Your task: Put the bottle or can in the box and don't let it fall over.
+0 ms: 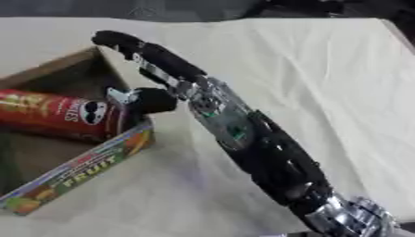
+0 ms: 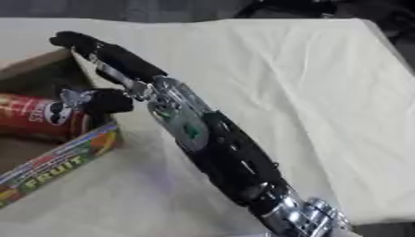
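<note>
— Nearest us is the silver wrist joint at the bottom right, and from it the black arm runs up and to the left across the table (image 1: 324,69). Where is the can?

— The red can (image 1: 57,115) lies on its side inside the cardboard box (image 1: 89,164) at the left, its length running left to right, its right end by the box's right wall.

— And the hand?

— The right hand (image 1: 158,76) reaches over the box's right wall. Its thumb (image 1: 150,101) curls down against the can's right end, just beside the face printed on the label. The long fingers (image 1: 122,41) stretch straight out toward the far corner of the box, above the can and not wrapped round it.

— So is it grasping?

— Thumb touching, fingers released and extended.

— What of the box?

— Its near wall bears bright fruit printing. A pale cloth covers the table, wrinkled to the right of the arm.
</note>
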You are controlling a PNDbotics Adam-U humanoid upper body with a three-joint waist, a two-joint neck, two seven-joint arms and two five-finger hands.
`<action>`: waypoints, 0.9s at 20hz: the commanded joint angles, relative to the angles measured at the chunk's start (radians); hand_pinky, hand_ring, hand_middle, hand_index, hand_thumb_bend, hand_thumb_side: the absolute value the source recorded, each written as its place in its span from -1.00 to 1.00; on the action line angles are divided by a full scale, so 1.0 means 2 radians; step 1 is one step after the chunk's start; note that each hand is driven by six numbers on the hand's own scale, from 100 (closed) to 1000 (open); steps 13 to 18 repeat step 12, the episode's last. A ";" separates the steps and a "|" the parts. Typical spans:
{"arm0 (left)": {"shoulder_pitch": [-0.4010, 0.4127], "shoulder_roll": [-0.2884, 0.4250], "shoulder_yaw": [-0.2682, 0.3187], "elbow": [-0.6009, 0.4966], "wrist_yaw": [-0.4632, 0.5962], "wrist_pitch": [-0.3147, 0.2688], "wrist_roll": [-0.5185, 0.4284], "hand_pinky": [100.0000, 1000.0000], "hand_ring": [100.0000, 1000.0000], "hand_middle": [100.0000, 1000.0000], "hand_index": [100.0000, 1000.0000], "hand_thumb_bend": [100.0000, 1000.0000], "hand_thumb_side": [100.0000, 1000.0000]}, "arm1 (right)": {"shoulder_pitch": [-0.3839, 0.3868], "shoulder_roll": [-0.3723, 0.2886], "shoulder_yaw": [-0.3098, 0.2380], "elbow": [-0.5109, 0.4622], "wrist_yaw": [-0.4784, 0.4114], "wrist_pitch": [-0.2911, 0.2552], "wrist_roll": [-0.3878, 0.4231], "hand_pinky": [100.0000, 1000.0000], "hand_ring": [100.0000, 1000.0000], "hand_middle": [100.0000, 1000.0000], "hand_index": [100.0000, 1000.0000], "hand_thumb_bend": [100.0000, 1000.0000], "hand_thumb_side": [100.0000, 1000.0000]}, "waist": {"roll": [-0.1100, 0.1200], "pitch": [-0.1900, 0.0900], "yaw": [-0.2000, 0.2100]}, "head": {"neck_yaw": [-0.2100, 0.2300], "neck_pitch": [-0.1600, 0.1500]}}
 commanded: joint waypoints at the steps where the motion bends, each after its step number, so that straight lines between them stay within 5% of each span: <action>1: -0.001 0.012 0.005 -0.006 0.000 -0.001 -0.001 -0.16 0.56 0.76 0.34 -0.74 0.17 | -0.012 -0.011 -0.008 -0.021 -0.016 0.006 -0.005 0.60 1.00 1.00 1.00 -1.00 0.42 | 0.000 -0.012 0.000 | 0.002 0.002; 6: 0.003 0.012 0.004 -0.005 -0.001 -0.002 0.000 -0.16 0.54 0.76 0.34 -0.73 0.18 | 0.005 -0.065 -0.038 -0.072 -0.092 0.033 -0.039 0.34 1.00 1.00 1.00 -1.00 0.15 | 0.002 -0.016 -0.011 | 0.011 0.003; 12: 0.001 0.010 0.002 -0.005 0.000 -0.002 -0.001 -0.15 0.53 0.76 0.33 -0.72 0.18 | 0.086 -0.157 -0.104 -0.146 -0.190 0.060 -0.103 0.21 1.00 0.92 1.00 -1.00 0.03 | 0.011 -0.015 -0.028 | 0.025 -0.005; 18: 0.001 0.010 0.002 -0.005 0.000 -0.002 -0.001 -0.15 0.53 0.76 0.33 -0.72 0.18 | 0.086 -0.157 -0.104 -0.146 -0.190 0.060 -0.103 0.21 1.00 0.92 1.00 -1.00 0.03 | 0.011 -0.015 -0.028 | 0.025 -0.005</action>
